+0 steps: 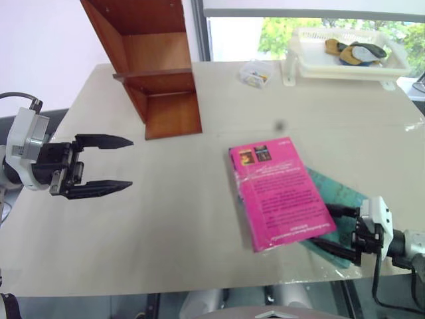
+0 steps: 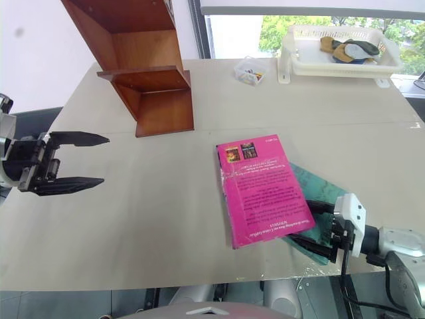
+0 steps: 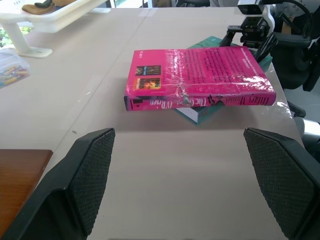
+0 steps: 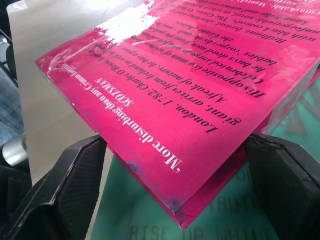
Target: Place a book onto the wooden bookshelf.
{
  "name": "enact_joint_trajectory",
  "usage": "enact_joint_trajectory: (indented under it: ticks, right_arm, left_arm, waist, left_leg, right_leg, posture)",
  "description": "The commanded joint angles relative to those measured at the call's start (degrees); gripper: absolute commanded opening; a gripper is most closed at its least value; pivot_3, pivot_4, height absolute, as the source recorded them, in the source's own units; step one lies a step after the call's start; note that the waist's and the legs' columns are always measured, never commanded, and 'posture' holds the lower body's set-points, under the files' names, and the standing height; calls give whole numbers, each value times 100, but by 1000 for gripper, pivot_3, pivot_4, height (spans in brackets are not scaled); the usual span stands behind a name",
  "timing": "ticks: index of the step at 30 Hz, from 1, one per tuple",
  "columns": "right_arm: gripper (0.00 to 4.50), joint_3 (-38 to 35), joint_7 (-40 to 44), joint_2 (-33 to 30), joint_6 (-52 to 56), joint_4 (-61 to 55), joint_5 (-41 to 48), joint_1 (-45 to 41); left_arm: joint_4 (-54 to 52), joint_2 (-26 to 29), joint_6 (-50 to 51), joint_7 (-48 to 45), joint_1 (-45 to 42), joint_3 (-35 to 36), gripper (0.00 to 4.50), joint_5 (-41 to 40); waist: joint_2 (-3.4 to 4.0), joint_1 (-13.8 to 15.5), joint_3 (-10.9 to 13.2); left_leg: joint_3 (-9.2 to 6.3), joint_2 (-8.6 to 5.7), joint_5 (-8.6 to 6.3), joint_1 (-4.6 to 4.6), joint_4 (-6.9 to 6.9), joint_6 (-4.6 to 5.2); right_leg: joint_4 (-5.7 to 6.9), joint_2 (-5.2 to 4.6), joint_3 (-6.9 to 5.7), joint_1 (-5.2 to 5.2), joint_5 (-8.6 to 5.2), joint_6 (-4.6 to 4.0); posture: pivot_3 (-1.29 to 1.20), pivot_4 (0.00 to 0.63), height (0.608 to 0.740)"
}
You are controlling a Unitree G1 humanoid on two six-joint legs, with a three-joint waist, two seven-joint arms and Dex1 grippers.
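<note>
Nearest us, at the table's near right edge, the right gripper (image 1: 340, 229) is reaching toward the large, glossy magenta-pink paperback book (image 1: 282, 193); its two black fingers are standing spread on either side of the book's near corner, as the right wrist view shows, and they are not yet gripping it. We are seeing the book lying flat, back cover up, resting partly on a teal-blue book (image 1: 335, 194) on the pale beige table (image 1: 166, 226). We are judging the pink book stiff enough to lift by one edge, moderately heavy for its thickness, and slippery under its wrinkled, shiny film; the overhanging near corner, raised clear of the table by the teal book, is offering the best place to take hold, across its thickness. Farther left, the left gripper (image 1: 99, 167) is hovering above the table with its fingers wide apart and empty, pointing toward the book. Beyond, the reddish-brown wooden bookshelf (image 1: 156, 73) is standing well apart from the book, open front facing us. Farthest off, a small clear plastic box (image 1: 255, 73) and a white plastic basket (image 1: 348, 56) are sitting by the window.
</note>
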Motion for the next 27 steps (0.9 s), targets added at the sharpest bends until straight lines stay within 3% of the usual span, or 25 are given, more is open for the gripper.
enact_joint_trajectory:
  ticks: [1, 27]
  right_arm:
    - [4500, 138, -98, 14, 55, -127, -8, -77]
    - [4500, 364, -385, -73, 607, -723, 236, -140]
  left_arm:
    - [4, 51, -75, -24, -74, 120, 4441, -71]
    - [70, 16, -153, -24, -142, -5, 4441, -55]
  waist:
    - [0, -1, 0]
    - [-4, -2, -2]
  left_leg:
    - [0, 0, 0, 0, 0, 0]
    - [0, 0, 0, 0, 0, 0]
  right_leg:
    - [0, 0, 0, 0, 0, 0]
    - [1, 1, -1, 0, 0, 0]
  posture:
    - [0, 150, 740]
    - [0, 150, 740]
